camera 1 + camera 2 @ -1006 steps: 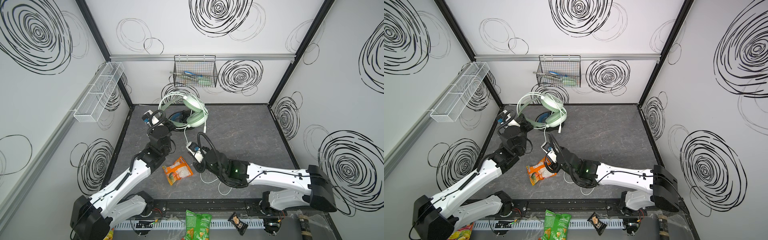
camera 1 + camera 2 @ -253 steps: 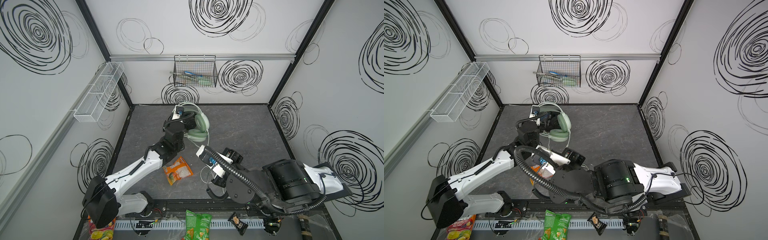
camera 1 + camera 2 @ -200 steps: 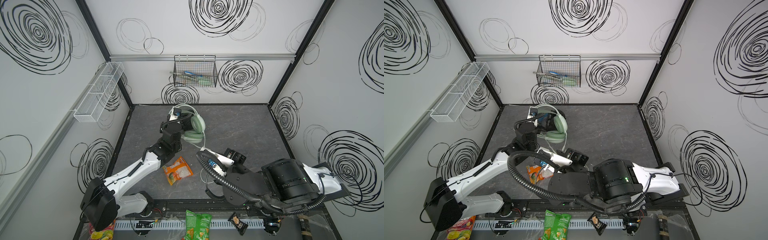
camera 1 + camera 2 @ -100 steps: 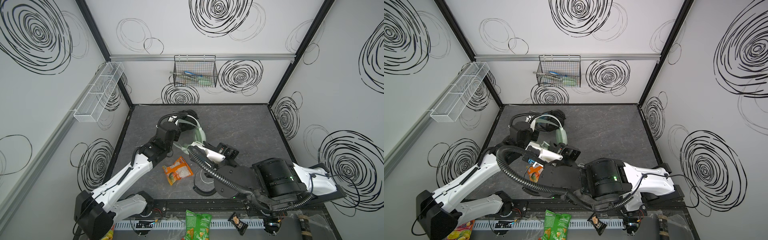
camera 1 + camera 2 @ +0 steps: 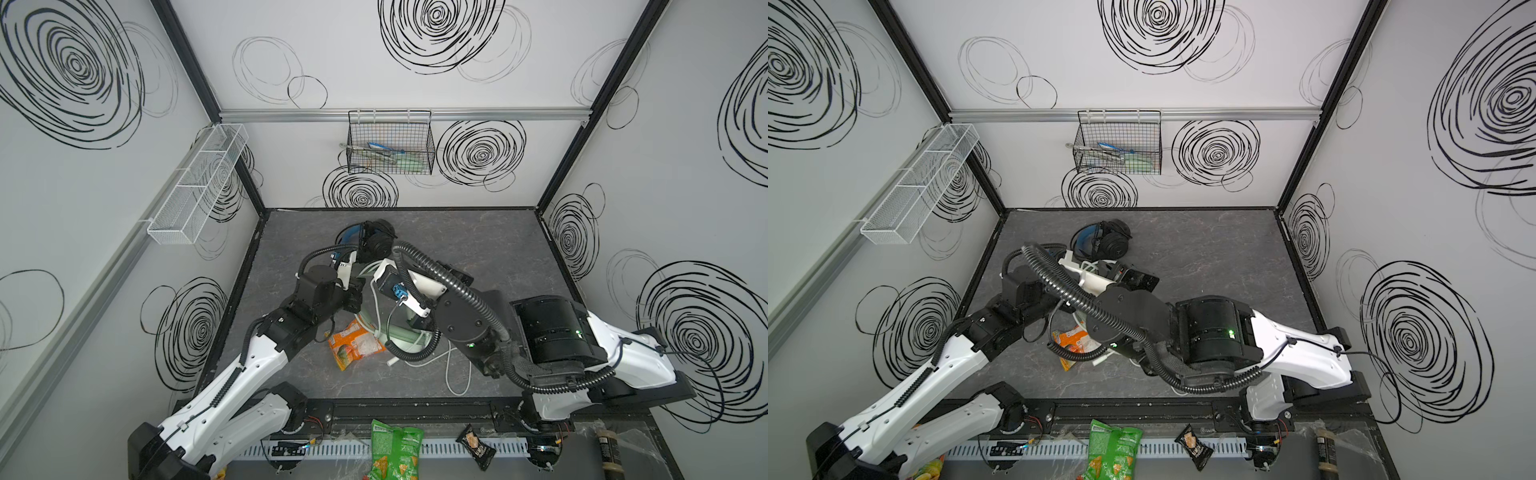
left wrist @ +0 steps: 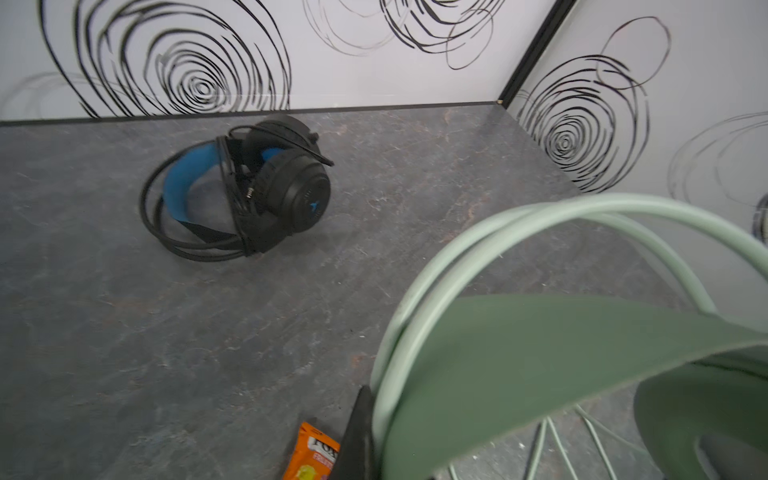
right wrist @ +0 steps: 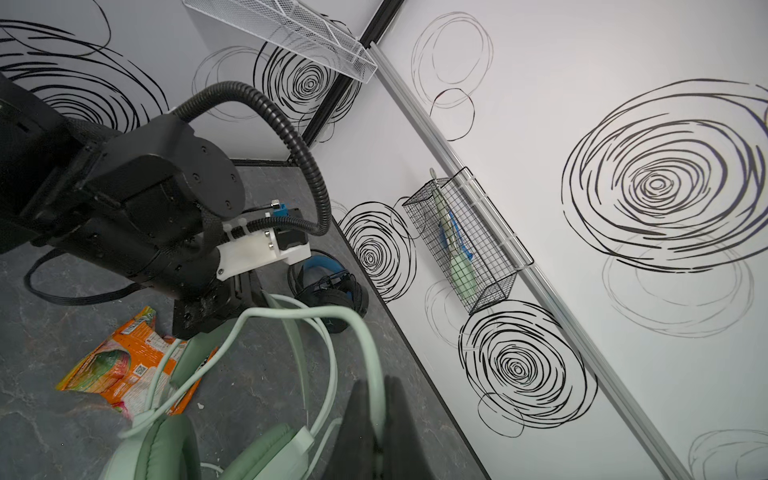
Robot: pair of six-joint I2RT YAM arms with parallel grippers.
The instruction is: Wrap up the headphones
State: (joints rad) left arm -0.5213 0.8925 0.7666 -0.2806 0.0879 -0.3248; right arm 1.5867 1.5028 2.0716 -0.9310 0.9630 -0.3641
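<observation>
1. Location: hanging the mint headset [image 7: 166,449] up around mid-mat between both arms, seemingly lifted clear. Leaving the black headset [image 6: 257,187] lying at 12 o'clock from it by the back wall, with its cord looking wound round it already.
2. Clamping the left gripper [image 7: 199,324] shut on the mint one, at the crown of the band, midway between the cups.
3. Pinching the right gripper [image 7: 377,384] closed on a pale mint strand. Not managing to tell whether that's band tube or cord.
4. Trailing slack whitish cable [image 5: 448,374] over the mat at 5 o'clock, with an orange snack packet [image 5: 353,340] at 9 o'clock.
5. Guessing at something light and springy: expecting flex in the band, squish in the pads, and flop plus a bit of slipperiness in the cable.
6. Leaning toward holding the stiff band at the crown for steadying, and taking the cable close to the wrap point with gentle tension. Treating the plug end and cord root as the likely fragile bits.
</observation>
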